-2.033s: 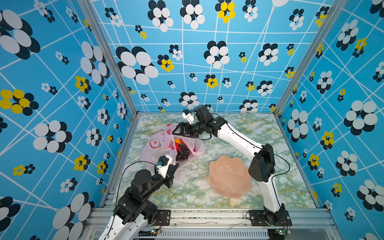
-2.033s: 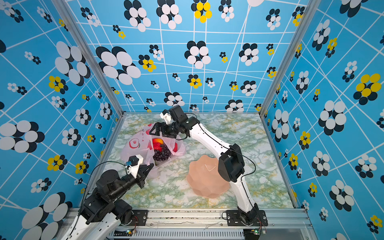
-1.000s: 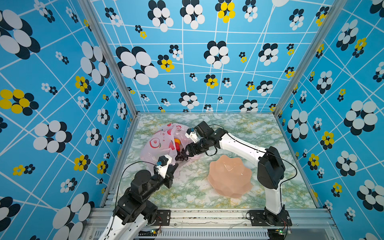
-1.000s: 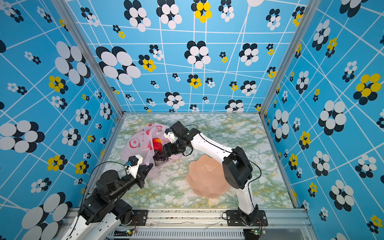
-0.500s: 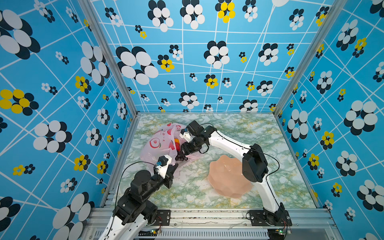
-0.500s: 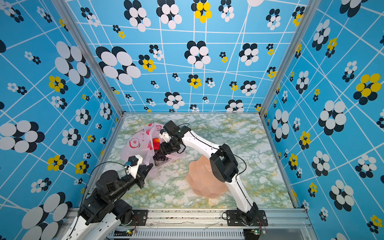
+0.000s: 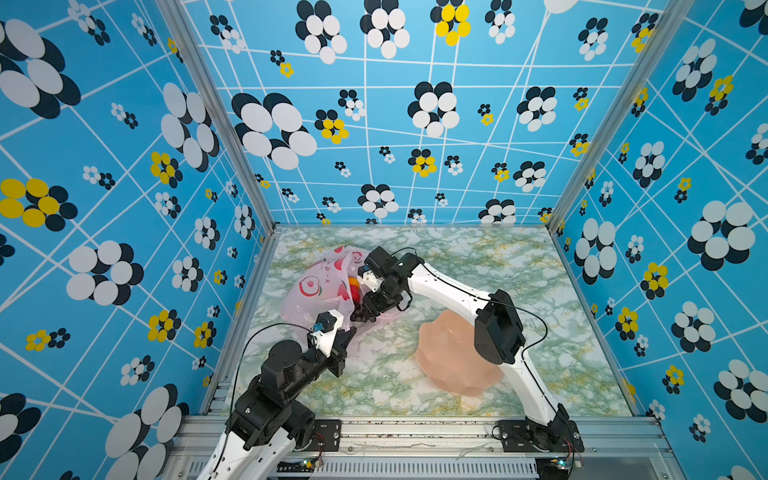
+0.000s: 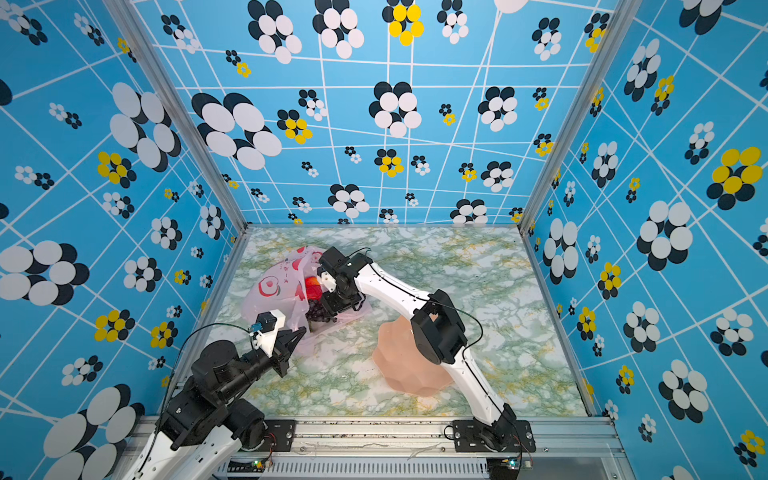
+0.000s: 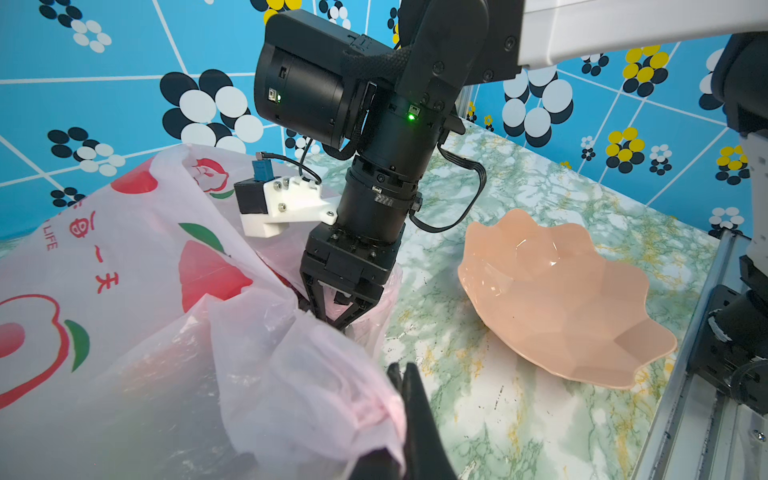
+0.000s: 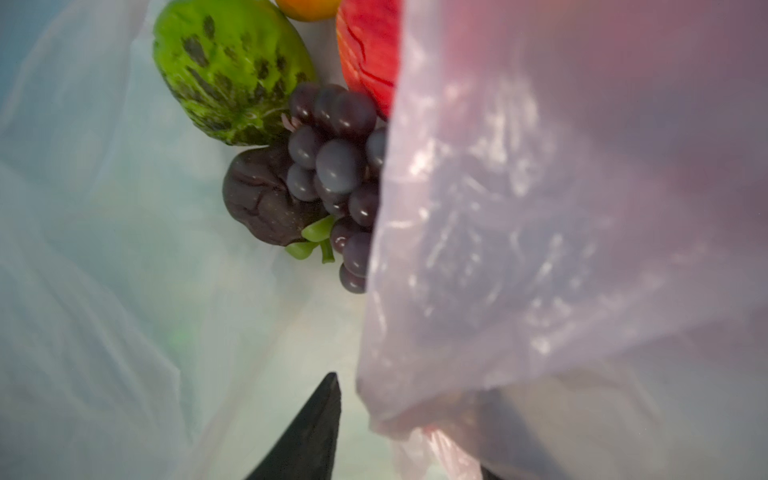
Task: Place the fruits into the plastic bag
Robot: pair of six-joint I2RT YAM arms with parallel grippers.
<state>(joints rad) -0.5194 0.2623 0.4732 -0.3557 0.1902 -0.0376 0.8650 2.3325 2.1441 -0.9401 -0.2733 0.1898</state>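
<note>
The plastic bag [image 7: 316, 291] [image 8: 270, 291] lies at the table's left, its mouth facing the middle. Inside it the right wrist view shows a green fruit [image 10: 228, 70], dark purple grapes [image 10: 336, 166], a dark brown piece [image 10: 257, 195], a red apple [image 10: 370, 50] and the edge of an orange one [image 10: 307, 8]. My left gripper [image 9: 405, 370] [image 7: 351, 332] is shut on the bag's near rim. My right gripper [image 10: 407, 395] [image 9: 336, 324] reaches into the mouth with its jaws apart; a fold of bag film [image 10: 540, 208] hangs between them and hides one finger.
An empty peach-pink scalloped bowl [image 7: 449, 361] [image 9: 561, 299] sits right of the bag, partly under my right arm's elbow. Blue flowered walls close in the marble-patterned table [image 7: 478, 257] on three sides. A metal rail [image 7: 415, 428] runs along the front.
My right gripper came from the bag's far rim toward the front and down into its mouth, and its jaws narrowed. The left gripper kept its hold and stayed put.
</note>
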